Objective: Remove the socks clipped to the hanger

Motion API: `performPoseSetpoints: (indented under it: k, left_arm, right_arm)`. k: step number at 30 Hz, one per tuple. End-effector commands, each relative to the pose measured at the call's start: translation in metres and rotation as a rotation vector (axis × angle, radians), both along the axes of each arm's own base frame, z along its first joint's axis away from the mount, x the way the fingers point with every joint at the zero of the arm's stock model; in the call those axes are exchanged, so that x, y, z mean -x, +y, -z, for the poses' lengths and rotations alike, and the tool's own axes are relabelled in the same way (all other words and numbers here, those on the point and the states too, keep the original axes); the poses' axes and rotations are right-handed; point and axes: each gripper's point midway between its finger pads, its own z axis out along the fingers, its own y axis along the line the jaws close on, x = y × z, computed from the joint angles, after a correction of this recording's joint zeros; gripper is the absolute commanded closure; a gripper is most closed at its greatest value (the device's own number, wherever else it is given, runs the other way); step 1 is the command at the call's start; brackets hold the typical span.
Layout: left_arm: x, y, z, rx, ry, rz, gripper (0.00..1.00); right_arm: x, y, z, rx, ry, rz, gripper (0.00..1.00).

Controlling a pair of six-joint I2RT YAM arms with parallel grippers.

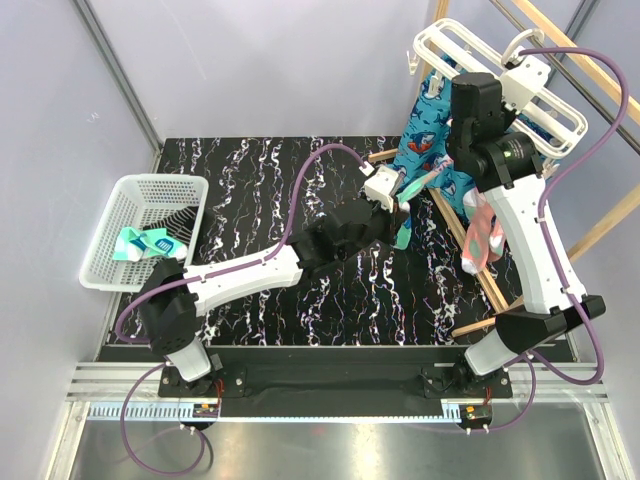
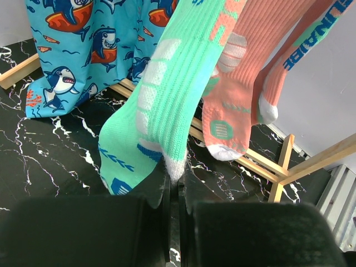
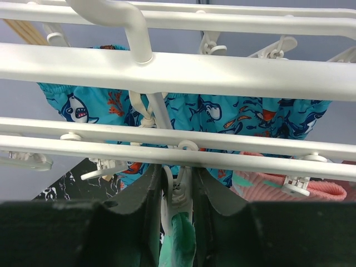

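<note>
The white hanger (image 1: 500,80) hangs at the far right, and its bars fill the right wrist view (image 3: 222,72). A mint-green sock (image 1: 412,195) hangs from one white clip (image 3: 186,183). My right gripper (image 3: 179,186) is shut on that clip, with the sock's top (image 3: 181,239) just below; in the top view it (image 1: 462,88) sits at the hanger. My left gripper (image 2: 173,179) is shut on the white heel of the mint-green sock (image 2: 167,83); it also shows in the top view (image 1: 400,205). Salmon-pink socks (image 2: 233,100) and blue shark-print fabric (image 2: 83,44) hang beside it.
A light wooden frame (image 1: 470,250) stands under the hanger, and its bars show low behind the socks (image 2: 267,161). A white basket (image 1: 150,190) at the left holds a mint-patterned sock (image 1: 150,243). The tabletop is black marble.
</note>
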Motion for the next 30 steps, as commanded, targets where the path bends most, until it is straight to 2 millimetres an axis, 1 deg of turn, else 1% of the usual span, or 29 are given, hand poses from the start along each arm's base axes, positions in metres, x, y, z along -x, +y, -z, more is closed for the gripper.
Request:
performPoseSetpoints:
  k: [1,5,9,16,19,24,30]
  left_arm:
    - [0.005,0.007,-0.053,0.126,-0.059,-0.009,1.0]
    - [0.006,0.011,-0.051,0.124,-0.057,-0.017,1.0]
    - [0.006,0.013,-0.05,0.125,-0.053,-0.022,1.0]
    - [0.007,0.015,-0.039,0.112,-0.033,-0.032,1.0]
    - [0.006,0.016,-0.037,0.112,-0.031,-0.035,1.0]
    - [0.006,0.015,-0.037,0.108,-0.032,-0.037,1.0]
    - [0.004,0.019,-0.039,0.107,-0.037,-0.048,1.0]
  right_arm:
    - [0.009,-0.008,-0.023,-0.019,-0.076,0.013,1.0]
    - [0.011,-0.008,-0.025,-0.026,-0.084,0.008,1.0]
    - [0.011,-0.007,-0.024,-0.036,-0.079,0.005,1.0]
    - [0.013,-0.006,-0.024,-0.036,-0.077,0.001,1.0]
    - [0.013,-0.007,-0.023,-0.036,-0.075,0.001,1.0]
    - [0.011,-0.006,-0.022,-0.04,-0.071,-0.003,1.0]
    - [0.01,-0.004,-0.022,-0.041,-0.073,-0.009,1.0]
